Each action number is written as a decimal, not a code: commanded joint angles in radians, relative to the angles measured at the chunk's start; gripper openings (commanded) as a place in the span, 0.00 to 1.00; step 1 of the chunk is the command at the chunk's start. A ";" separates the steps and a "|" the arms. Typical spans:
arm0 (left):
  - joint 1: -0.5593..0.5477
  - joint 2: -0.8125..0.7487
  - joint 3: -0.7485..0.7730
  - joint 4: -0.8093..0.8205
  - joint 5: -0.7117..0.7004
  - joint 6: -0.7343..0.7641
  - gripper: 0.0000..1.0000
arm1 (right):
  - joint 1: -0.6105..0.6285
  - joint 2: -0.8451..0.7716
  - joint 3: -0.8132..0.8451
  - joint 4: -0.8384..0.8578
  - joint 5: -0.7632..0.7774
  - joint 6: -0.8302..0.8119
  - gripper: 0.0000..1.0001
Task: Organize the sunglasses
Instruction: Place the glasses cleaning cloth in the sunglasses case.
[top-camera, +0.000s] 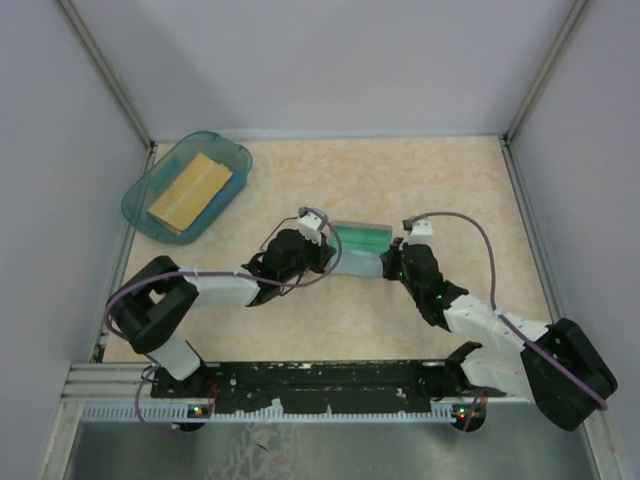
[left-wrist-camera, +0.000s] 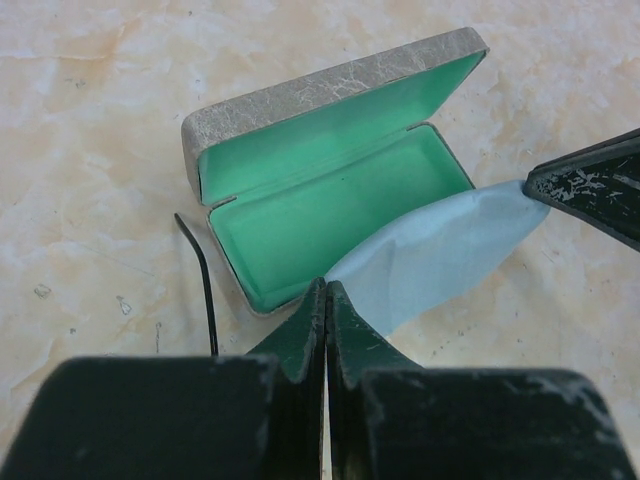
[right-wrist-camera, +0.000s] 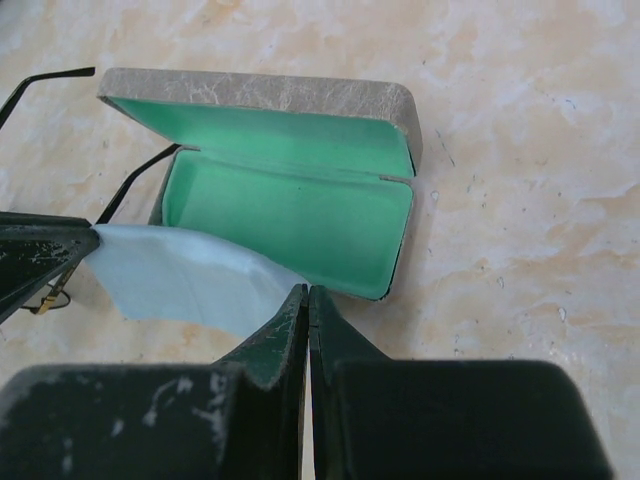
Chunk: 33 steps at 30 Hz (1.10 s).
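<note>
Entry, both arms at mid-table (top-camera: 450, 180).

Left gripper (left-wrist-camera: 326, 292): I read the claw as pressed fully together, with one end of the light blue cloth (left-wrist-camera: 440, 250) coming out from between its tips, so it is clamped on the cloth.

Right gripper (right-wrist-camera: 308, 297): its fingers are also together, nipping the other end of the cloth. The cloth hangs between the two claws as a slack band. Its far edge lies over the near rim of the case (left-wrist-camera: 300, 95).

Case: grey textured shell with green lining. It lies open with the lid standing up on the far side, and I see nothing inside.

Sunglasses (left-wrist-camera: 208, 300): they lie on the table just left of the case, outside it and close to its left end.
- I can see only thin dark wire.
- The two temple arms are long and slim. One has a bent tip, and the other runs up toward the case's left end.
- In the right wrist view a small gold-coloured piece shows beneath the left claw.
- The front and lenses are hidden behind the left claw and the cloth, so I cannot tell their shape or tint.
- I cannot tell whether the left claw touches the frame.
- In the overhead view the pair's thin dark temple arms show beside the left claw.

Far left: a blue tray (top-camera: 225, 147) holding a tan block (top-camera: 190, 190), well apart from the case.
</note>
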 joint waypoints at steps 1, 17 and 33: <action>0.017 0.027 0.039 0.049 0.033 0.016 0.00 | -0.030 0.034 0.061 0.079 -0.015 -0.024 0.00; 0.072 0.106 0.083 0.077 0.084 0.016 0.00 | -0.087 0.157 0.107 0.155 -0.074 -0.047 0.00; 0.102 0.171 0.128 0.102 0.109 0.021 0.00 | -0.128 0.244 0.130 0.212 -0.108 -0.053 0.00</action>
